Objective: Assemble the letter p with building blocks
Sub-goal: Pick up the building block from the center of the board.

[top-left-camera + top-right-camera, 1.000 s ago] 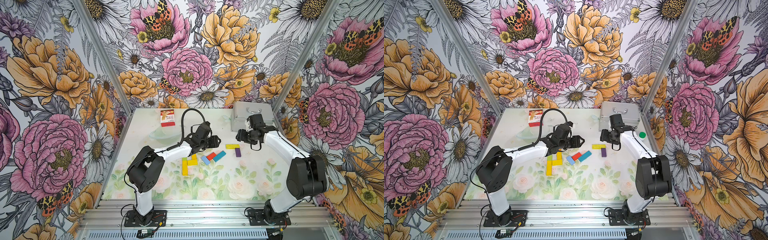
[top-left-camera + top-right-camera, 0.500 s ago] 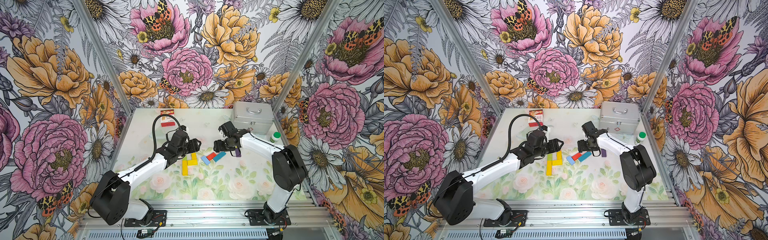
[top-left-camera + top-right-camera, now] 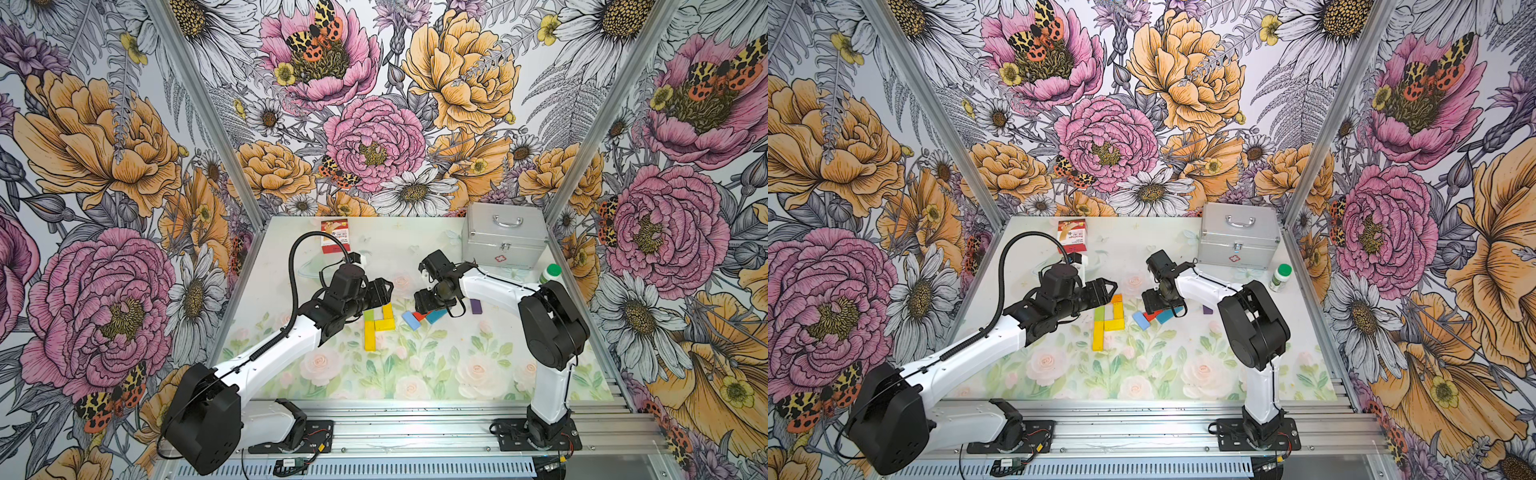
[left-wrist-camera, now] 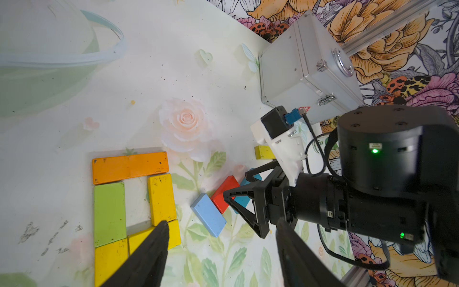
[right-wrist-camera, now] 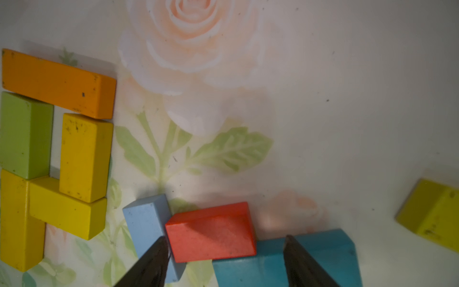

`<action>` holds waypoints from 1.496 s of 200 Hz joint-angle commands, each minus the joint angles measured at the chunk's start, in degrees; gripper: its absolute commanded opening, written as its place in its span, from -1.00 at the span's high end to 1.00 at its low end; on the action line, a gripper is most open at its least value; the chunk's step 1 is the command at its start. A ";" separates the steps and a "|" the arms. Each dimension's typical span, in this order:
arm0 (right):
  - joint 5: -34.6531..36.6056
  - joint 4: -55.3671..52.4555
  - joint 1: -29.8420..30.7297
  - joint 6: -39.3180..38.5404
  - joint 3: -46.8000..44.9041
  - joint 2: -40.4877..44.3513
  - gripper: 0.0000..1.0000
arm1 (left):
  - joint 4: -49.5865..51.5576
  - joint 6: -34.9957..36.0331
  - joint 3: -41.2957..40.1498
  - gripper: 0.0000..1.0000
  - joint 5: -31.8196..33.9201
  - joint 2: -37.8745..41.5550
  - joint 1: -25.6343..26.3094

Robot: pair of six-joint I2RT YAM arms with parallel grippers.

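Right end effector (image 5: pixel 224 239) spread above red block (image 5: pixel 211 227) touching light-blue block (image 5: pixel 142 222)

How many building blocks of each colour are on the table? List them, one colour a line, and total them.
yellow blocks: 4
orange block: 1
green block: 1
light blue block: 1
red block: 1
teal block: 1
purple block: 1
Total: 10
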State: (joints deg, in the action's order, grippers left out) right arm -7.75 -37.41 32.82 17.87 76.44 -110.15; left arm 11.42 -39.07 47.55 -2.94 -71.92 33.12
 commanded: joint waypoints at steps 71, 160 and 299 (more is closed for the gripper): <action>0.98 -0.69 0.93 -1.17 -0.19 -2.88 -0.44 | 0.24 -0.08 -1.39 -0.39 1.27 0.54 -0.61; 3.91 -2.39 2.75 -2.79 0.06 -5.11 -0.37 | 0.16 0.18 -1.44 -0.39 1.45 0.26 -0.58; 6.69 -3.60 0.45 -1.89 0.54 10.89 0.46 | -2.68 1.36 -1.22 -0.39 -2.20 -2.41 -0.44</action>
State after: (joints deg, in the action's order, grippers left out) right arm -2.52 -40.32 34.70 15.99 77.10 -106.39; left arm 10.94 -38.98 46.92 -3.36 -73.65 33.12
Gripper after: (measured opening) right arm 0.611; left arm 0.696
